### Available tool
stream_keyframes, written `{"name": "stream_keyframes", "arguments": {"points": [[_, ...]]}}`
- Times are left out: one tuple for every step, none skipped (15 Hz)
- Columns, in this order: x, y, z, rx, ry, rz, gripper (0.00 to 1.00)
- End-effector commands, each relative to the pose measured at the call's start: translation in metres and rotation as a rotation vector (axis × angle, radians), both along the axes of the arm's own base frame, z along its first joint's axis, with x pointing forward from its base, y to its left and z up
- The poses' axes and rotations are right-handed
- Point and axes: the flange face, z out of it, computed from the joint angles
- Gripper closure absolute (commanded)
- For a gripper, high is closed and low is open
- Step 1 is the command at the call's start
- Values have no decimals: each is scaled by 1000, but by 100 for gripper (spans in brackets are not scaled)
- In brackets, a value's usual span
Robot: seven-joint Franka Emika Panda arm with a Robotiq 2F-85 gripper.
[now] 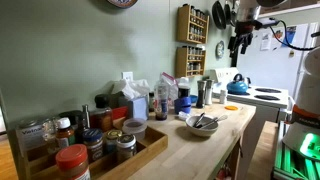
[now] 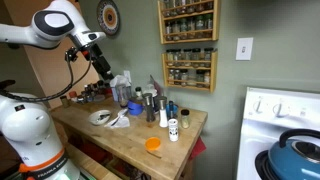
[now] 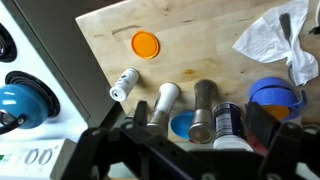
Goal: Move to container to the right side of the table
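The long light-wood table [image 1: 215,135] shows in both exterior views [image 2: 125,140] and in the wrist view [image 3: 190,40]. A blue round container [image 3: 275,95] stands near a flat blue lid [image 3: 183,126], a can [image 3: 228,125], a pepper grinder [image 3: 203,108] and a salt shaker [image 3: 165,103]. An orange lid [image 3: 145,44] lies alone on the wood and also shows in an exterior view [image 2: 152,144]. My gripper [image 3: 198,138] hangs high above this cluster, open and empty. It shows in both exterior views [image 1: 238,42] [image 2: 105,68].
A low wooden tray of jars [image 1: 90,150] sits at one end of the table. A bowl with utensils [image 1: 202,124] stands mid-table. A crumpled white wrap [image 3: 272,40] and a small white bottle [image 3: 124,85] lie on the wood. A white stove with a blue kettle [image 3: 25,100] adjoins the table.
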Motion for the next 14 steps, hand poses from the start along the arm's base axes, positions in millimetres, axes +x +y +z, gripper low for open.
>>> {"name": "stream_keyframes", "arguments": {"points": [[0, 0, 1, 0, 1, 0, 0], [0, 0, 1, 0, 1, 0, 0], [0, 0, 1, 0, 1, 0, 0], [0, 0, 1, 0, 1, 0, 0], [0, 0, 1, 0, 1, 0, 0], [0, 0, 1, 0, 1, 0, 0], [0, 0, 1, 0, 1, 0, 0], [4, 15, 2, 2, -1, 70, 0], [6, 37, 3, -1, -7, 149, 0], [8, 63, 6, 7, -26, 203, 0], [10, 84, 9, 13, -44, 255, 0], [11, 113, 9, 18, -64, 314, 0], [11, 136, 11, 22, -85, 376, 0], [9, 162, 7, 36, -101, 439, 0]]}}
